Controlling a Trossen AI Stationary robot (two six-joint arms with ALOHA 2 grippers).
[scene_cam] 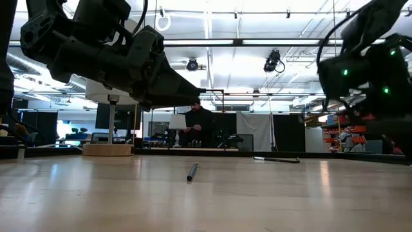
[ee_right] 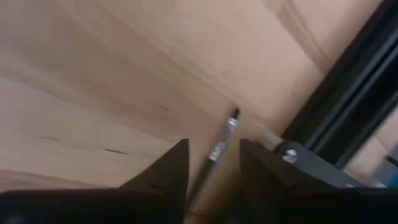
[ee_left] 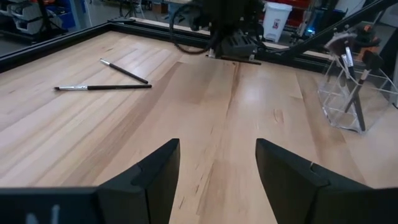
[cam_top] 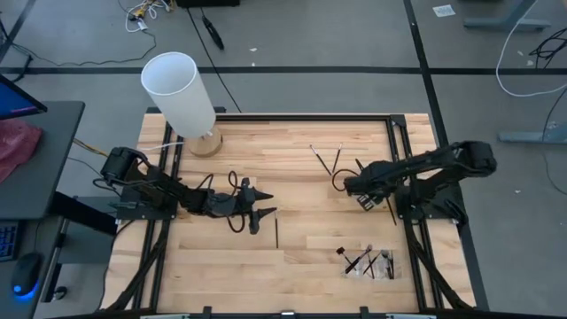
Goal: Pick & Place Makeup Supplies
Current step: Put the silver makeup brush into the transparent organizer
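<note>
Your right pincer is spread open low over a brush that lies against the black frame rail at the right side of the tabletop; the brush runs between the two fingers. The risk sits right here: the rail is just beside the brush, so if you close while drifting toward it, a finger could catch the rail or the bolt head and flick the thin handle away or pinch only its tip.

Your left pincer is also open and holds nothing, hovering left of centre. A single brush lies just to its right, and two more brushes lie in a V toward the far side. The clear holder near the right front already has a few brushes in it. It looks light, so a careless drop-off could tip it or knock them out. The white cylinder stands far left, well apart.
</note>
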